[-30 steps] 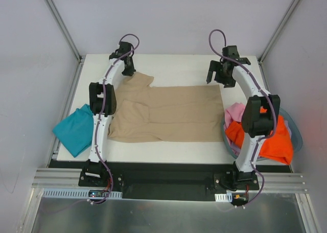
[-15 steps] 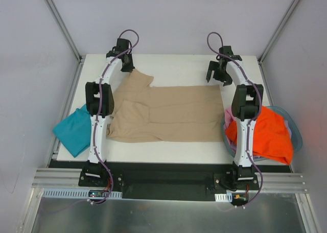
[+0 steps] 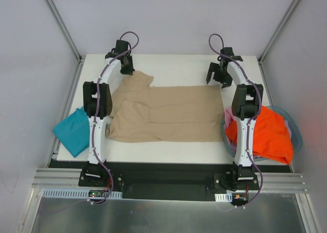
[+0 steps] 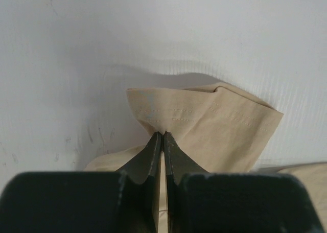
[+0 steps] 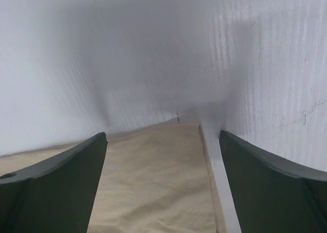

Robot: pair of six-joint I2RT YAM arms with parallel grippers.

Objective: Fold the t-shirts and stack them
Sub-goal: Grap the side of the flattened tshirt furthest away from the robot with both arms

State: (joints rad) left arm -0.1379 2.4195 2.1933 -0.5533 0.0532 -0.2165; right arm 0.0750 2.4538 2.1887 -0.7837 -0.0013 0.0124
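Note:
A large tan t-shirt (image 3: 168, 113) lies spread flat on the white table (image 3: 173, 67). My left gripper (image 3: 127, 69) is at its far left sleeve, shut on the sleeve's hemmed edge (image 4: 168, 118); its fingertips (image 4: 162, 136) pinch the cloth. My right gripper (image 3: 216, 78) is open just above the shirt's far right hem corner (image 5: 179, 151), one jaw on each side. A teal t-shirt (image 3: 75, 130) lies neatly folded at the table's left edge. An orange t-shirt (image 3: 268, 136) and a pink one (image 3: 231, 113) are heaped at the right.
A round blue-grey basket (image 3: 297, 133) under the orange heap sits at the table's right edge, partly hidden by my right arm. White walls and metal frame posts enclose the table on three sides. The table's far strip runs behind both grippers.
My left gripper has moved slightly toward the far left with the sleeve. My right arm swung inward about a second ago and the gripper has come down over the hem corner.

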